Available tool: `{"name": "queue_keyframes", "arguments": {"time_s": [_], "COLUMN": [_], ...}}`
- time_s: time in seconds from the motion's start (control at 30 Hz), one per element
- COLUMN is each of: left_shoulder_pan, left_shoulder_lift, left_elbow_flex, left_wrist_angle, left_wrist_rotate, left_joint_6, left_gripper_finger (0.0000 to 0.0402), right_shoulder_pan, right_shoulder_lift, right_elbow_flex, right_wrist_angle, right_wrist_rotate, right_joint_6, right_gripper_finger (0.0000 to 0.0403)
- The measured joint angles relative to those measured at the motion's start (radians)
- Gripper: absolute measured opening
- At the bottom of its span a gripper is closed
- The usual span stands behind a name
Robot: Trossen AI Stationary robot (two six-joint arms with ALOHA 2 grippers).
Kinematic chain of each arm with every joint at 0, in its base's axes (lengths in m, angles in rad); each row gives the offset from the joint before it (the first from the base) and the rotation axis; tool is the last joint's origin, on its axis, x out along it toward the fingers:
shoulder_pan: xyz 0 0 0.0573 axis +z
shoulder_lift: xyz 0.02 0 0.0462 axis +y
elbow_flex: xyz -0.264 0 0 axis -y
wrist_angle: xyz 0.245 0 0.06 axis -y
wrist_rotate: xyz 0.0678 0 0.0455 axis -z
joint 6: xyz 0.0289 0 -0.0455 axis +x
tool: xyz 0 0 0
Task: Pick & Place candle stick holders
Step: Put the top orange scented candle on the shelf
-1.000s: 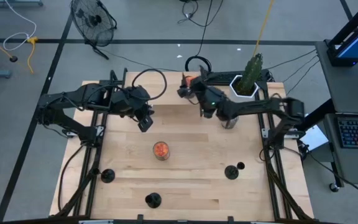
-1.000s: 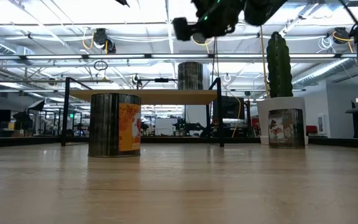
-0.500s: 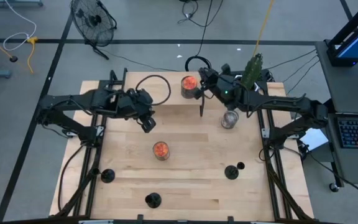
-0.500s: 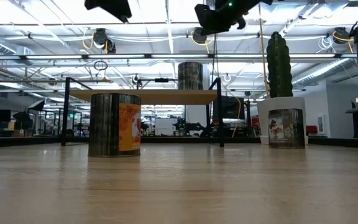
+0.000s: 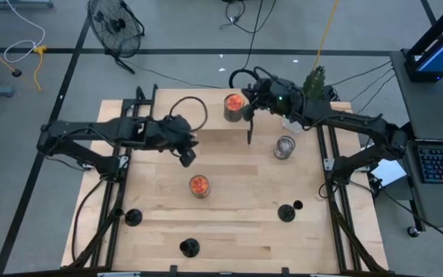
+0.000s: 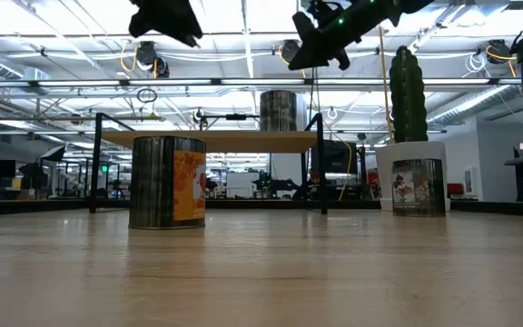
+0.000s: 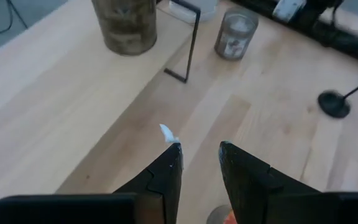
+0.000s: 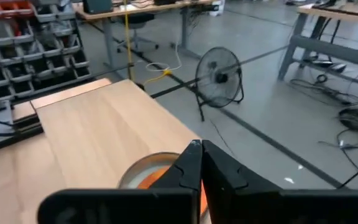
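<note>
Since a second ago the right gripper (image 5: 246, 110) has been kept at the far edge, above the far can (image 5: 234, 107), and its fingers (image 8: 191, 163) have been closed on nothing. The left gripper (image 5: 188, 157) has been shifted slightly toward the centre; a narrow gap is kept between its fingers (image 7: 170, 163), nothing held. No label can be read. The three holders (image 5: 286, 212) (image 5: 188, 247) (image 5: 132, 217) are left unmoved along the near edge.

Two dark jointed arms, black tapered fingers, looping black cables
</note>
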Motion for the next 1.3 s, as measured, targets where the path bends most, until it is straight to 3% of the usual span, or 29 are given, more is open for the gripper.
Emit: {"name": "queue_keyframes", "arguments": {"time_s": [0.27, 0.47, 0.77, 1.3], "left_shoulder_pan": [0.042, 0.049, 0.047, 0.049], "left_shoulder_lift": [-0.214, -0.286, -0.27, -0.27], "left_elbow_flex": [-0.231, -0.328, -0.339, -0.339], "left_wrist_angle": [0.165, 0.285, 0.287, 0.289], "left_wrist_rotate": [0.025, 0.045, 0.063, 0.08], "left_joint_6": [-0.023, -0.042, -0.043, -0.023], "left_gripper_finger": [0.0115, 0.0115, 0.0115, 0.0115], "right_shoulder_pan": [-0.002, 0.0, 0.0, -0.001], "right_shoulder_lift": [0.001, 0.063, 0.175, 0.228], "right_elbow_flex": [0.0, 0.051, 0.197, 0.2], "right_wrist_angle": [-0.044, -0.087, -0.22, -0.284], "right_wrist_rotate": [-0.058, -0.055, 0.013, 0.009], "right_joint_6": [0.0, -0.006, -0.061, -0.047], "right_gripper_finger": [0.0, 0.0, 0.0, 0.0]}}
